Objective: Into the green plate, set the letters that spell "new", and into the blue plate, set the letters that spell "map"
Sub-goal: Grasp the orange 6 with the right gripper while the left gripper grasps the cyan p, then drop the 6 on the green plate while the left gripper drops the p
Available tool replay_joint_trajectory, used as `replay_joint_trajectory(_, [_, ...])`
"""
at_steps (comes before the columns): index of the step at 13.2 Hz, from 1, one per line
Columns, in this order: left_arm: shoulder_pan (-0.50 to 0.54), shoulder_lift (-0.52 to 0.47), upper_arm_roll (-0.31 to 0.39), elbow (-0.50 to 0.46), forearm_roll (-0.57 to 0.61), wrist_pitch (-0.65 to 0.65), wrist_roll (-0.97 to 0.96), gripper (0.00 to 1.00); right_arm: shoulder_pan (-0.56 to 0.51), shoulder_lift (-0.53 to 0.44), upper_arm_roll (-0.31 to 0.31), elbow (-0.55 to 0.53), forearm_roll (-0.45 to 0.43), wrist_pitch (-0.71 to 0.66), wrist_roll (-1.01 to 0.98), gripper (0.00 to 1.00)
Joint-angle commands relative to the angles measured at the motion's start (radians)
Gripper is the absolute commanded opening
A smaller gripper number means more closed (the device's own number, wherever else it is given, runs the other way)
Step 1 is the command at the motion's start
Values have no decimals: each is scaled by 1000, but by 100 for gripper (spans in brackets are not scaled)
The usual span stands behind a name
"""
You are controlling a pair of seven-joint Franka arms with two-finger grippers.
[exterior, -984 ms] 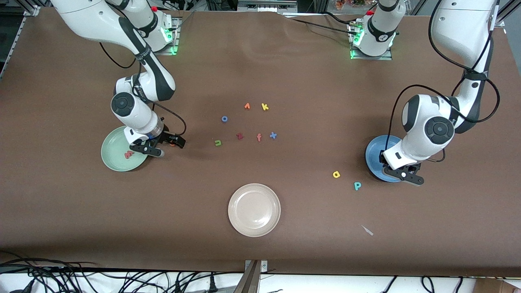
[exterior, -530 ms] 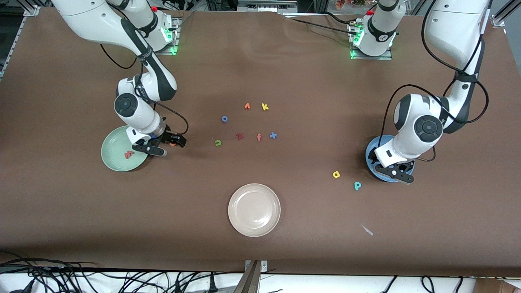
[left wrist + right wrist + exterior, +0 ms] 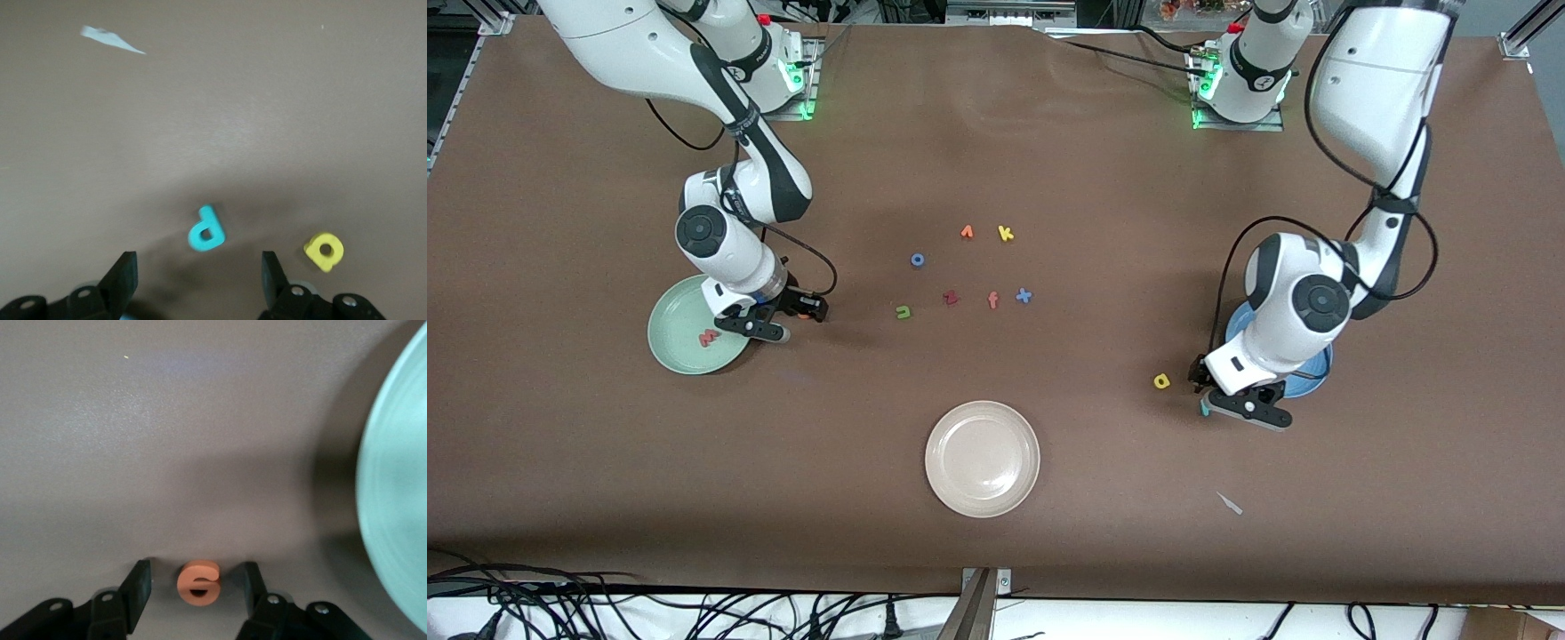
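The orange e (image 3: 198,581) lies on the table beside the green plate (image 3: 680,342), on the side toward the middle of the table. My right gripper (image 3: 198,597) is low around it, open, with a gap on each side. The pinkish-red w (image 3: 709,337) lies in that plate. The green n (image 3: 903,311) lies toward the table's middle. My left gripper (image 3: 198,277) is open just above the teal p (image 3: 207,229), with the yellow a (image 3: 324,251) beside it. The blue plate (image 3: 1307,378) is partly covered by the left arm.
A beige-white plate (image 3: 983,458) sits near the front edge. Loose letters lie mid-table: an orange one (image 3: 967,232), yellow k (image 3: 1006,234), blue o (image 3: 917,260), dark red z (image 3: 951,298), red f (image 3: 992,300), blue x (image 3: 1024,296). A white scrap (image 3: 1230,503) lies nearer the front camera than the p.
My left gripper has swung from over the blue plate to over the teal p. My right gripper has stayed low at the orange e beside the green plate.
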Motion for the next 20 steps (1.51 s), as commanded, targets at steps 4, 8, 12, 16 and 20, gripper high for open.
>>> replay_joint_trajectory(4, [-28,81,8,29,-19,73,1,83,-5,16,3,0,-11,16,5,28])
replay_joint_trajectory(8, [-25,87,10,29,-15,75,14,57,-5,13,3,34,-5,-20,-1,19])
replay_joint_trajectory(12, [-25,90,17,29,-13,76,19,32,-8,-1,-16,261,-14,-412,-18,20])
replay_joint_trajectory(16, [-25,78,27,25,-13,75,54,0,-29,17,-125,346,-20,-557,-263,20])
replay_joint_trajectory(20, [-13,-46,30,-35,-12,14,48,0,-101,73,-148,347,-25,-522,-386,55])
